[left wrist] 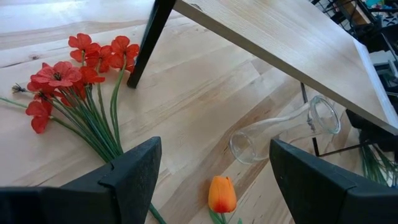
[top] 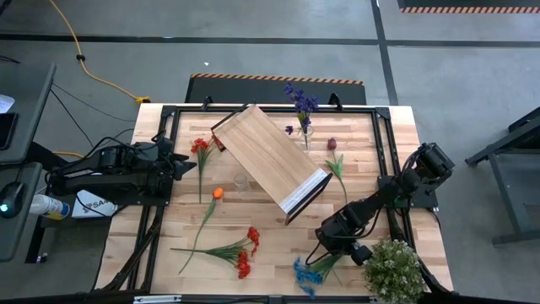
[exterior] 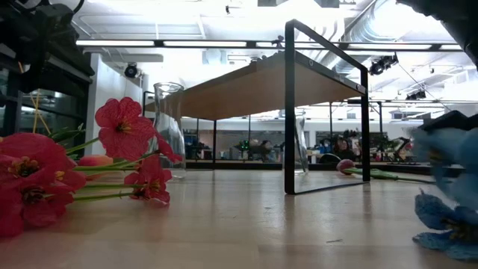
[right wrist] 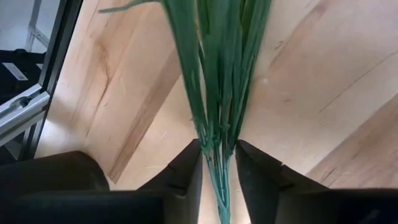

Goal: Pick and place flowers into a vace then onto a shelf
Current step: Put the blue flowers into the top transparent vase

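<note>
Right gripper [right wrist: 217, 180] at the table's 5 o'clock, jaws closing on blue flower stems [right wrist: 214, 74]. Left gripper [left wrist: 211, 180] at 9 o'clock, jaws spread, empty.

Shelf [top: 270, 162] at table [top: 371, 245] centre, set diagonally, far-left to near-right. Vase [top: 305, 133] w/ flowers [top: 300, 100] in it, upright, just beside shelf's far-right side. Second vase [left wrist: 283, 130] standing upright, just left of shelf. Single tulip [top: 217, 194] near it, toward the near edge. Poppies [top: 200, 148] at far left, beside left gripper [top: 187, 163]. Bunch of poppies [top: 245, 253] near front edge, left of centre. Bloom w/ stem [top: 332, 145] right of shelf. Blue bunch [top: 305, 274] at near right, stems betw. fingers of right gripper [right wrist: 217, 174]. Potted plant [top: 393, 270] at near-right corner, just right of that bunch.
</note>
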`<move>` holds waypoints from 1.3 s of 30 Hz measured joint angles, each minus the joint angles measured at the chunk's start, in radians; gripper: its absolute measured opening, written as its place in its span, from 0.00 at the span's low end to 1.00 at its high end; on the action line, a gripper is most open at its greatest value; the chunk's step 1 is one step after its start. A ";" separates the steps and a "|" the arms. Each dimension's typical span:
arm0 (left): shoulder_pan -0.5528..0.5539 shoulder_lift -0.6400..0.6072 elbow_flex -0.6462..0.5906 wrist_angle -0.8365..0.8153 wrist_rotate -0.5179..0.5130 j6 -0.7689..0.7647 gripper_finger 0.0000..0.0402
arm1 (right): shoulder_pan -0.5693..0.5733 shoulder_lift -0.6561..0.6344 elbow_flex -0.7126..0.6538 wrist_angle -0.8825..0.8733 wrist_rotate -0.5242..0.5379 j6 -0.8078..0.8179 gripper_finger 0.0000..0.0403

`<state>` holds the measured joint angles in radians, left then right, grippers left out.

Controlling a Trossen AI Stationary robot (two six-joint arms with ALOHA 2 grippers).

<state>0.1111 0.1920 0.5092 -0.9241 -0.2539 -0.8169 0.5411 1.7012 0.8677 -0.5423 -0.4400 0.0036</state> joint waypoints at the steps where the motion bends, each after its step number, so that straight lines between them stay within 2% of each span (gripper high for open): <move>1: 0.000 0.000 0.000 0.000 0.000 0.000 0.83 | 0.000 0.000 0.000 0.000 0.000 0.000 0.19; 11: 0.000 0.000 0.000 0.000 -0.001 0.000 0.83 | -0.004 0.000 0.000 -0.030 0.013 0.000 0.02; 39: 0.000 0.000 0.000 0.000 -0.005 0.000 0.83 | -0.032 -0.009 0.006 -0.107 0.052 -0.038 0.00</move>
<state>0.1112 0.1920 0.5092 -0.9241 -0.2584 -0.8169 0.5091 1.6917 0.8737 -0.6490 -0.3876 -0.0344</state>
